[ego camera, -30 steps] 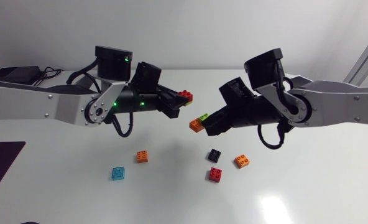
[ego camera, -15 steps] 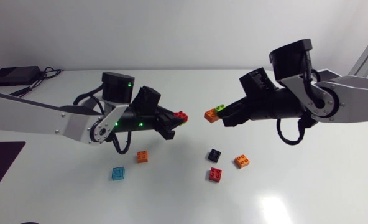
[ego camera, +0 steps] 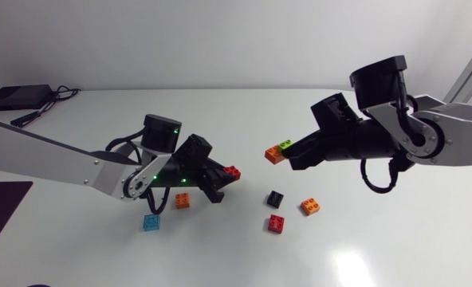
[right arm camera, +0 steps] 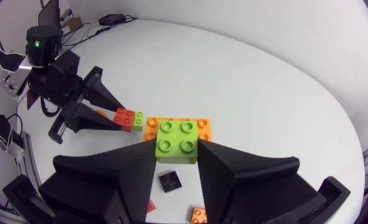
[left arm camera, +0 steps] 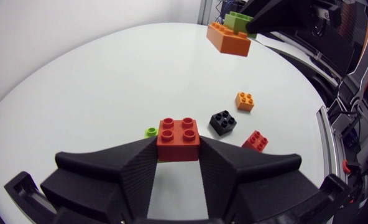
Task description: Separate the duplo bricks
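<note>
Looks to be just past a pull-apart, with two stacks yet to split. At centre-left of the head view, carries a red brick [ego camera: 233, 171] in the left gripper [ego camera: 224, 179], both fingers pressed to its sides, low over the table [ego camera: 395, 247] and just above a loose small orange brick [ego camera: 182, 200] and a blue brick [ego camera: 151, 222]. Shows a lime bit [left arm camera: 150, 132] at the red brick's edge in the left wrist view; it is attached. In the lower middle, leaves a black brick [ego camera: 275, 198], a second red brick [ego camera: 277, 224] and another orange brick [ego camera: 310, 206] lying apart. At centre-right, clamps a lime brick [ego camera: 286, 146] in the right gripper [ego camera: 294, 151], with a long orange brick [ego camera: 273, 155] stuck beneath, held high and well apart from the red one. Next probably calls for setting the red brick on a bare spot, opening, then returning to grip the long orange brick. Against a second ago, has sunk the left gripper toward the table and drawn the right one off rightward, widening the gap.
</note>
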Robot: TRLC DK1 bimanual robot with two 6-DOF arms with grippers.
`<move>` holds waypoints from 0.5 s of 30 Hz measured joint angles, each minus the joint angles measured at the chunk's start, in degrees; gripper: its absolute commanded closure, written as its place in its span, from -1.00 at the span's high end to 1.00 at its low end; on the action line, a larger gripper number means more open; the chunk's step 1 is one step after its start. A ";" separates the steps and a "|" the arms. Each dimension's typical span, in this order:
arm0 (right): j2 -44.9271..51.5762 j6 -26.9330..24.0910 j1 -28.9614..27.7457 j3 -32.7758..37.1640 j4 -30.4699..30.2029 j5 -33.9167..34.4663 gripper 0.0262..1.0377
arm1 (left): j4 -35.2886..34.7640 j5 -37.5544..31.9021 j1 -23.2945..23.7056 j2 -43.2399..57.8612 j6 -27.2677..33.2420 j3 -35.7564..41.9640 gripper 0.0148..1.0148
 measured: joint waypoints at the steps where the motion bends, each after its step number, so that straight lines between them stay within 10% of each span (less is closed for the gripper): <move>1: -0.22 -0.02 0.00 -0.07 -0.07 0.00 -0.46 | -0.13 0.00 -0.22 0.00 0.20 -0.26 -0.41; 15: -3.15 -0.63 0.00 -1.68 -0.26 -0.04 -0.46 | -1.79 0.00 -2.19 3.04 2.95 -1.70 -0.41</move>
